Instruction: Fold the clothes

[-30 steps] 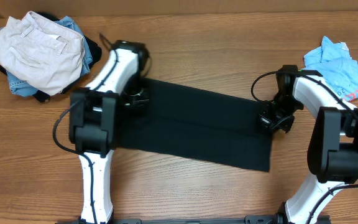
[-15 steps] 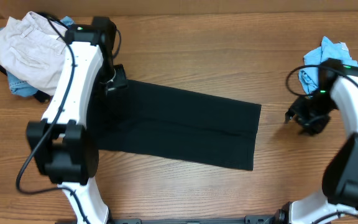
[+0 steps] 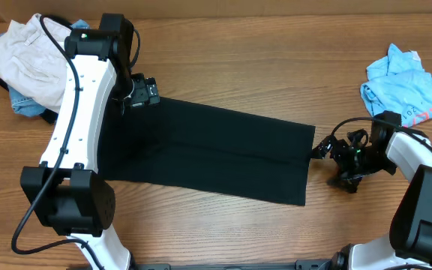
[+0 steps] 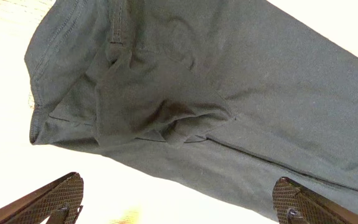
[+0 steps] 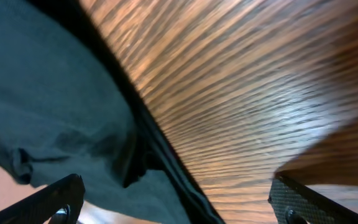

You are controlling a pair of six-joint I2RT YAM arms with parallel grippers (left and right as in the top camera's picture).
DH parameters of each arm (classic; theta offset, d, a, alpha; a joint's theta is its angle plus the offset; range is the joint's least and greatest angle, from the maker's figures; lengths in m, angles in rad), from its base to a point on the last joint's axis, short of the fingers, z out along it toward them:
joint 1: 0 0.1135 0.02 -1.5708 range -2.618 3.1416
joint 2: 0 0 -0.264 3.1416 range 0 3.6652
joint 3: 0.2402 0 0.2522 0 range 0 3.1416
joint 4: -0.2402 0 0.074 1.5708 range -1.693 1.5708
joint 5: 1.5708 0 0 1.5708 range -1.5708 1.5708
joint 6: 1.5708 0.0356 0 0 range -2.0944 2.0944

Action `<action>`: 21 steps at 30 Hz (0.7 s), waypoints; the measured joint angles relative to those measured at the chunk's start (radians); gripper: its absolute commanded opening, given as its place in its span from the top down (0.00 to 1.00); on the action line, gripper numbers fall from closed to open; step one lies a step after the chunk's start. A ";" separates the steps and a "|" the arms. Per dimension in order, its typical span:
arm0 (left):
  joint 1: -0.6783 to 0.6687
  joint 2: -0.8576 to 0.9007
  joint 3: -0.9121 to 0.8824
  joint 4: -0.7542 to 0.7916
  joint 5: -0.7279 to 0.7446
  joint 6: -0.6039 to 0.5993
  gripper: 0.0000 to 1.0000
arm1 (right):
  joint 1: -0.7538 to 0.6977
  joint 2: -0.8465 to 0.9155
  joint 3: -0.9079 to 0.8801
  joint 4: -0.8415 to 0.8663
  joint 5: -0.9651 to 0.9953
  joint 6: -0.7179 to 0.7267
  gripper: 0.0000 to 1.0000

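1 T-shirt (image 3: 216, 154) end under left arm (image 3: 77, 112)

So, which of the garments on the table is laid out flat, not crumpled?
The black T-shirt, a long flat band in the middle. The cream trousers at the upper left and the light blue tee at the upper right both lie crumpled.

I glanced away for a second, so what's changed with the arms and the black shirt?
Both grippers opened and let go of the black shirt. The left gripper lifted off its left end, toward the far corner. The right gripper slid off the right end and sits just beside it. The shirt still lies as a flat band; pale trousers and blue tee unmoved.
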 measured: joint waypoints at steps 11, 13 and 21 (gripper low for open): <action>0.000 0.000 0.000 0.006 0.000 0.000 0.00 | 0.132 -0.076 -0.153 0.340 -0.144 0.032 0.13; 0.000 0.000 0.000 0.007 0.000 0.000 0.00 | 0.146 -0.074 -0.161 0.344 -0.138 0.055 0.28; 0.000 0.000 0.000 0.006 0.000 0.000 0.00 | 0.198 -0.039 -0.190 0.344 -0.063 0.175 0.96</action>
